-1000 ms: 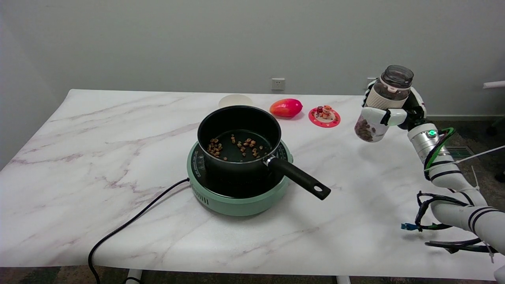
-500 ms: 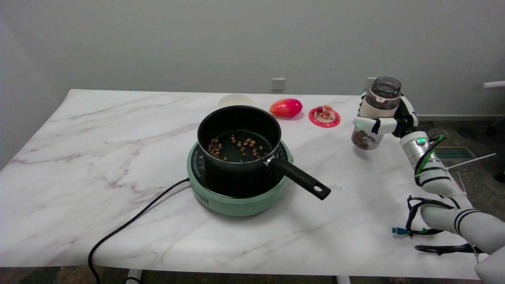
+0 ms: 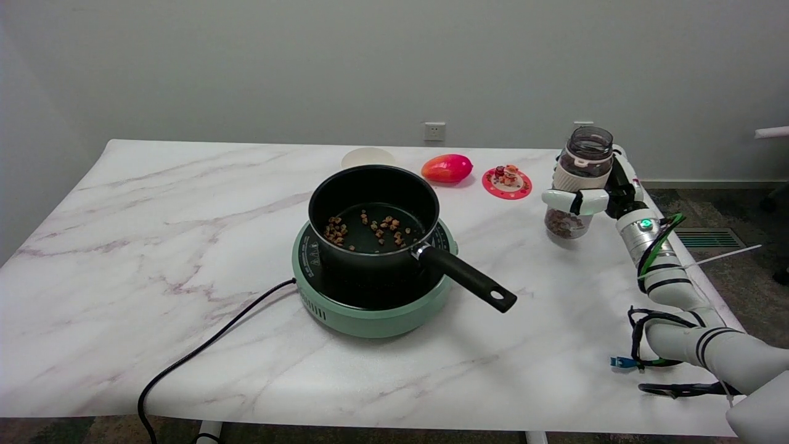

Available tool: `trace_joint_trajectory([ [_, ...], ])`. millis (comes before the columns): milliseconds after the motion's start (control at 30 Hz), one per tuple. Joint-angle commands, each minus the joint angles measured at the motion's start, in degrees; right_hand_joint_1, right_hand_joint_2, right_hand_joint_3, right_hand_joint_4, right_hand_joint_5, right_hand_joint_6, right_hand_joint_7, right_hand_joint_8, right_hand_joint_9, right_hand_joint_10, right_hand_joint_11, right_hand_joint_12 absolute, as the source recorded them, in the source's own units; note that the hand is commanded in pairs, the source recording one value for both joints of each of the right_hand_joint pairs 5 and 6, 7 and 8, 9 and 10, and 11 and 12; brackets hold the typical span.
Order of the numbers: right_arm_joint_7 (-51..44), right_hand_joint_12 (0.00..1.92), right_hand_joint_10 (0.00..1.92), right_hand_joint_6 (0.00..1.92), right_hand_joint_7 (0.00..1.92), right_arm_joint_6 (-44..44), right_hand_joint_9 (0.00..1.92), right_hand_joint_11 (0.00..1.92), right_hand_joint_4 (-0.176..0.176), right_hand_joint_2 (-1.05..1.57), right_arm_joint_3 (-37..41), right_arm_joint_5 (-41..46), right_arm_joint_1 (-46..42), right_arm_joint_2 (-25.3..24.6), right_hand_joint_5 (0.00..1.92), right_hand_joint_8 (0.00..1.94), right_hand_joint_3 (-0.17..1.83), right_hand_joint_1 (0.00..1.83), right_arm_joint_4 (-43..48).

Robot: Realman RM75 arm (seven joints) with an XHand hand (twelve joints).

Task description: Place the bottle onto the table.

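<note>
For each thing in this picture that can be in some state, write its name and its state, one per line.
Bottle: upright, lidless, some brown pieces inside, held.
Right hand: grips the bottle.
Pot: open, on the cooker, brown pieces inside.
Induction cooker: cord attached; on or off cannot be told.

The right arm reaches in from the lower right, its white segments bent and rising toward the far right edge of the worktop (image 3: 185, 203). Its hand (image 3: 595, 191) is about level, fingers wrapped around the bottle (image 3: 576, 185), gripping it mid-body.
</note>
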Motion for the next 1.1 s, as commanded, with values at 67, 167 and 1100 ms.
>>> trace_joint_trajectory([
  [67,-2.43,1.21,1.39,1.92,1.86,0.68,1.39,1.21,0.0,1.0,-0.71,2.36,0.09,-1.46,1.92,1.86,0.6,1.46,-1.28],
  [167,-2.27,1.21,1.38,1.92,1.85,0.96,1.38,1.21,0.0,0.99,-0.43,2.44,-0.26,-1.81,1.92,1.85,0.6,1.47,-1.28],
  [1100,-2.32,0.8,1.14,1.08,1.49,3.11,1.14,0.8,0.0,-0.41,-0.43,5.31,-2.31,-2.13,1.08,1.49,1.59,1.35,-0.91],
])
